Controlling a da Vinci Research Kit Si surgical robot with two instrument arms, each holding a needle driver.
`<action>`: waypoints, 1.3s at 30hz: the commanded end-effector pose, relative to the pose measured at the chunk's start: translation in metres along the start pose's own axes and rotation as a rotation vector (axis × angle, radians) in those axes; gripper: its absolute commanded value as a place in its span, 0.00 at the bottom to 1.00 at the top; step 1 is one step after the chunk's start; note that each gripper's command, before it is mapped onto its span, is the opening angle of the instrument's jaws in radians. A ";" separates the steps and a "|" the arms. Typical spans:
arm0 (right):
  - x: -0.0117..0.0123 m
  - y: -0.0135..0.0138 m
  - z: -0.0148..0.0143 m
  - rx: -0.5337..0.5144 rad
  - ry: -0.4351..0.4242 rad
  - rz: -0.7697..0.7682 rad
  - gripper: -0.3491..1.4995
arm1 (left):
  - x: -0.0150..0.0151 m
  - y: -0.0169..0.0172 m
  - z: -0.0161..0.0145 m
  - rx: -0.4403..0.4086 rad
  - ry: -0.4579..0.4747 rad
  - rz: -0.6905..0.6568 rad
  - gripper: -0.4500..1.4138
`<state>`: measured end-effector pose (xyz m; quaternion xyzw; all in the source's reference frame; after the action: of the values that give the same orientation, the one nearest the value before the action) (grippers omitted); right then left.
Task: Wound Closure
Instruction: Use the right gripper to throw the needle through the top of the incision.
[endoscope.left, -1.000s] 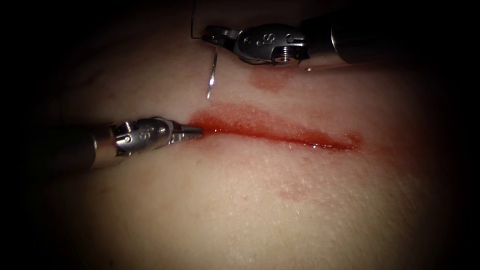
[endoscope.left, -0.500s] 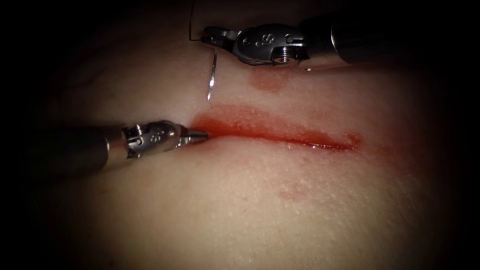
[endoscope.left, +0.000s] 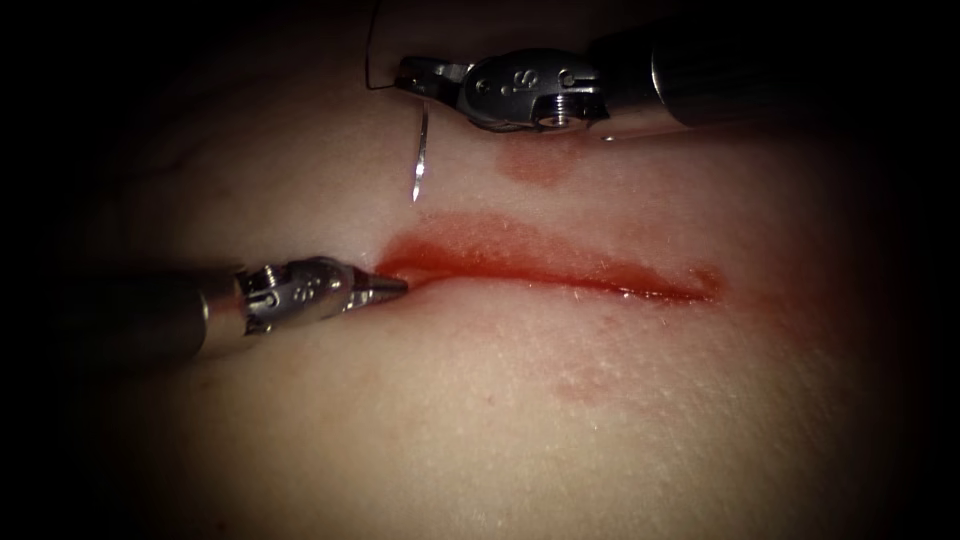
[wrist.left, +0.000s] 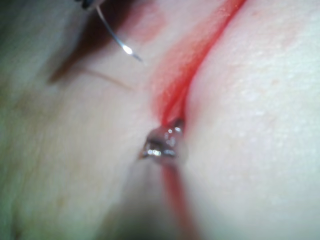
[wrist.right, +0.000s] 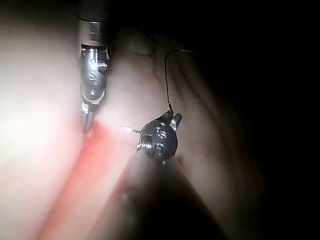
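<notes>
Above the cut (endoscope.left: 540, 268), upper middle of the frame, my right tool (endoscope.left: 412, 76) is gripping the needle (endoscope.left: 421, 150) near its thread end, tip hanging free of tissue (endoscope.left: 600, 420); my left tool (endoscope.left: 392, 288), shut on the skin edge, is gripping the cut's left end, nearer.

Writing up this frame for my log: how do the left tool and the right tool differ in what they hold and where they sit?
The right tool is shut on the needle near its thread end, above the cut; the left tool holds the skin edge, its shut tip at the cut's left end. The right tool is off the tissue, with the needle hanging free of it; the left tool's tip is against the tissue. Both are shut.
</notes>
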<state>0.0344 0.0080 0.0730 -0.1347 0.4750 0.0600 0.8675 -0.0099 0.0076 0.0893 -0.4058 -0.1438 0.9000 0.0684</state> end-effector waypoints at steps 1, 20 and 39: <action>-0.0001 -0.0003 0.0007 0.001 0.002 0.000 0.00 | -0.0001 0.0001 0.0009 -0.003 0.002 0.001 0.05; 0.0000 -0.0014 0.0002 0.030 -0.003 -0.021 0.00 | -0.0005 0.0010 0.0002 -0.014 -0.004 0.011 0.05; -0.0012 -0.0012 0.0006 0.042 -0.016 -0.079 0.00 | -0.0012 0.0005 0.0004 -0.020 0.000 0.007 0.05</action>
<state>0.0340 0.0071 0.0740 -0.1339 0.4629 0.0172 0.8761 -0.0088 0.0071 0.0895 -0.4063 -0.1505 0.8992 0.0613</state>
